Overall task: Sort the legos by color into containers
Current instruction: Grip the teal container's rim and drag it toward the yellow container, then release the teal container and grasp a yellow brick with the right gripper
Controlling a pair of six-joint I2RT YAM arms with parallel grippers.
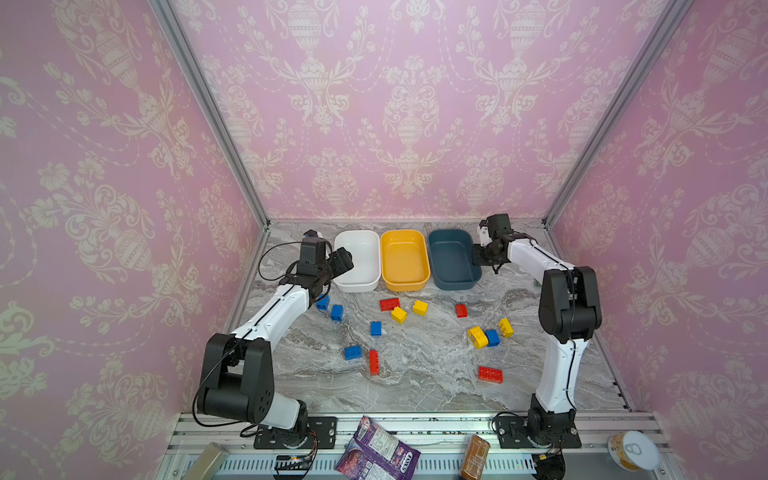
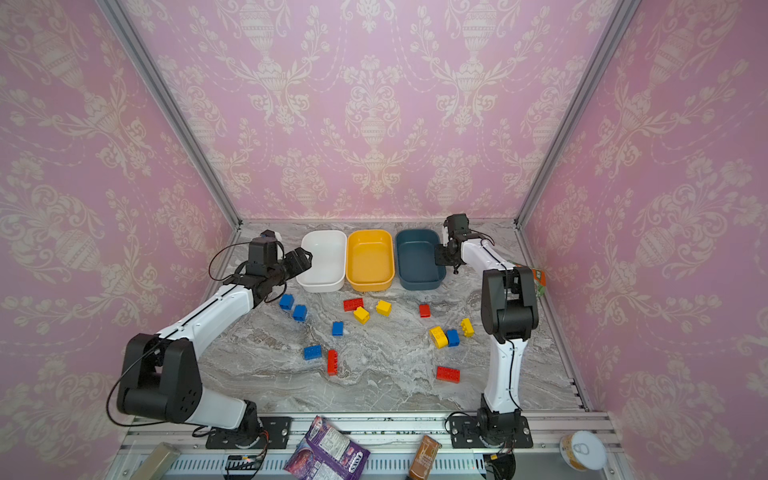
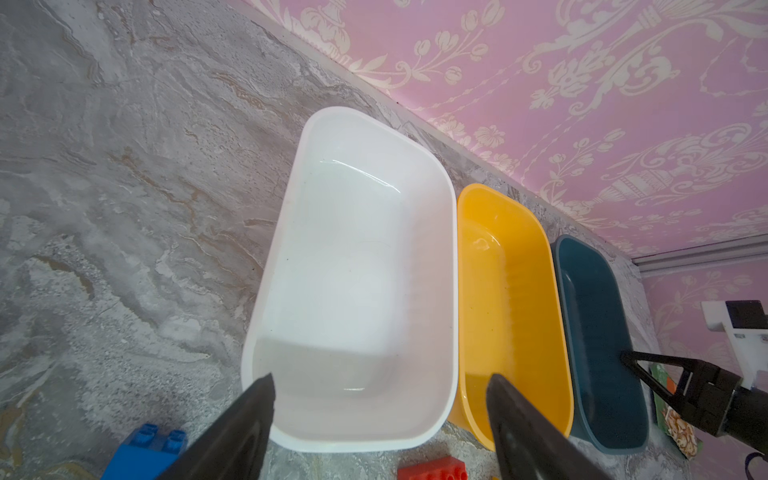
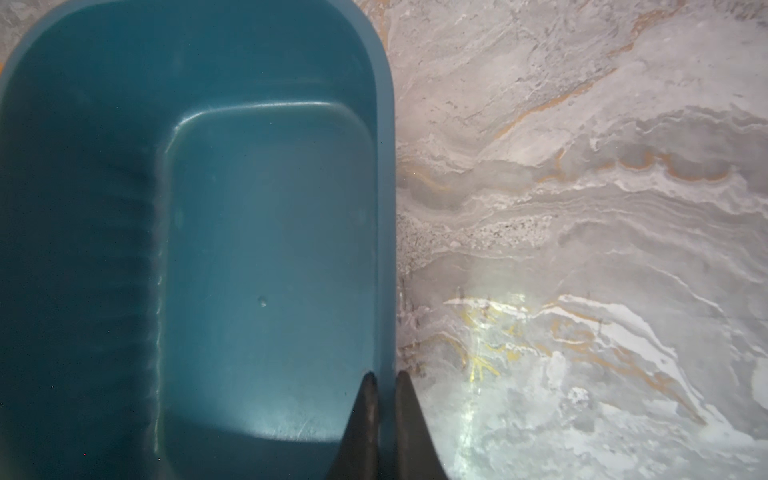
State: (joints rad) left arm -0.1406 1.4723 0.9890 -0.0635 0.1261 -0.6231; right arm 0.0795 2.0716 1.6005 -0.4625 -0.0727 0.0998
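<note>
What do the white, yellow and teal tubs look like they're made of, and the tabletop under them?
White tub, yellow tub and teal tub: probably moulded plastic, smooth and semi-glossy, with soft highlights along rounded inner corners and thin walls. Tabletop: grey marble look with white and tan veins; real stone or printed laminate, I cannot tell.

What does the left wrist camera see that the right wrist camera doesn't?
Only the left wrist view shows the white tub, the yellow tub, a blue brick, a red brick, the pink wall and the open left hand. Only the right wrist view shows, close up, the rim of the teal tub pinched by the right hand. Both show that tub, that hand and the marble table.
</note>
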